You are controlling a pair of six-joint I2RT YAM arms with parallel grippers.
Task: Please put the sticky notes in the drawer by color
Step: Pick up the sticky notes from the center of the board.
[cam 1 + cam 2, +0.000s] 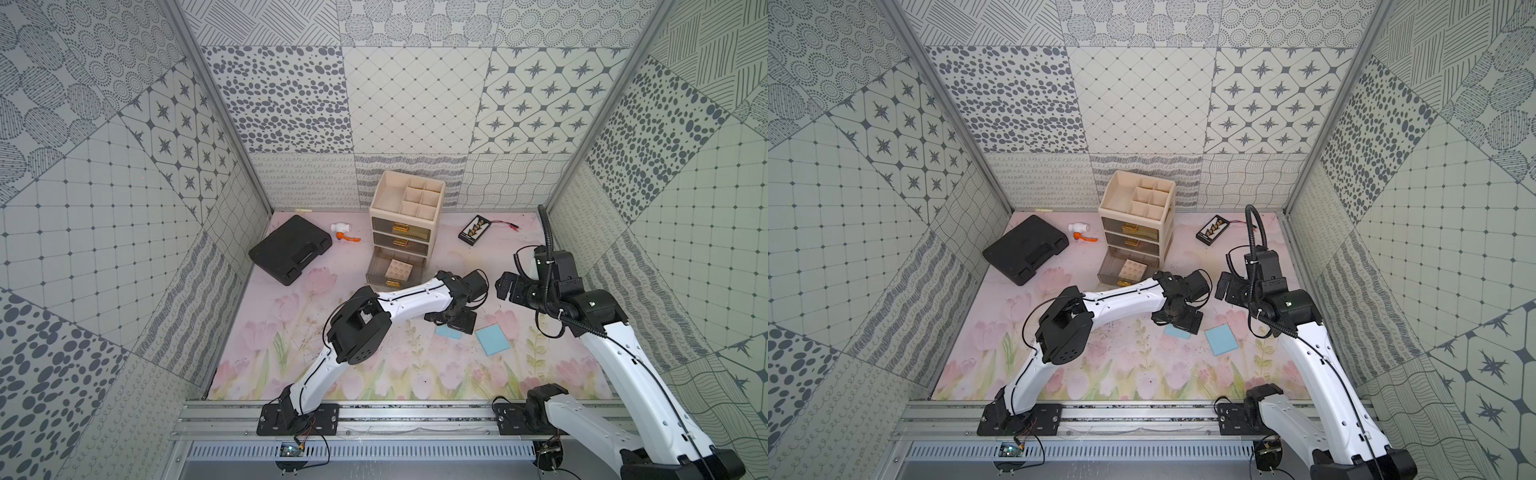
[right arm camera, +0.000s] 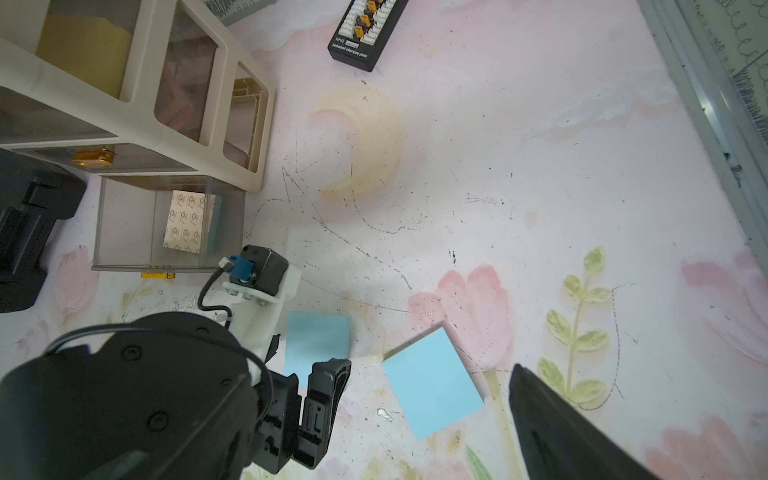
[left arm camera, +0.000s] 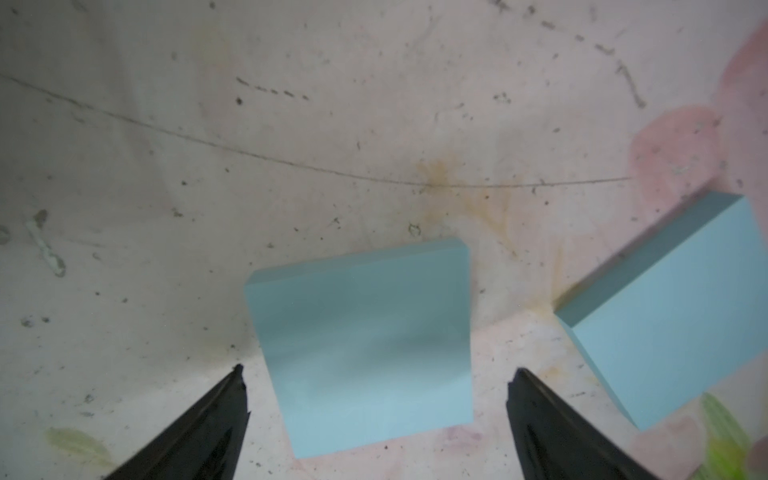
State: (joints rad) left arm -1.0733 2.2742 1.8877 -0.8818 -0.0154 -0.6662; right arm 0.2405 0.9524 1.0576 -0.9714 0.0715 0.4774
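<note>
Two light blue sticky notes lie on the flowered mat in both top views, one half under my left gripper (image 1: 448, 332) and one free to its right (image 1: 493, 338). My left gripper (image 3: 376, 368) hangs open just above the first note (image 3: 365, 349), its fingers on either side; the second note (image 3: 673, 316) lies beside it. My right gripper (image 1: 505, 286) is open, raised above the mat behind the notes. The bottom drawer (image 1: 376, 266) of the beige cabinet (image 1: 405, 208) is pulled out and holds a pad (image 2: 185, 222) with a patterned back and a blue edge.
A black case (image 1: 291, 249) lies at the back left, with a white and orange valve (image 1: 345, 232) beside it. A black connector board (image 1: 474, 228) sits right of the cabinet. Patterned walls close in three sides. The two upper drawers are shut.
</note>
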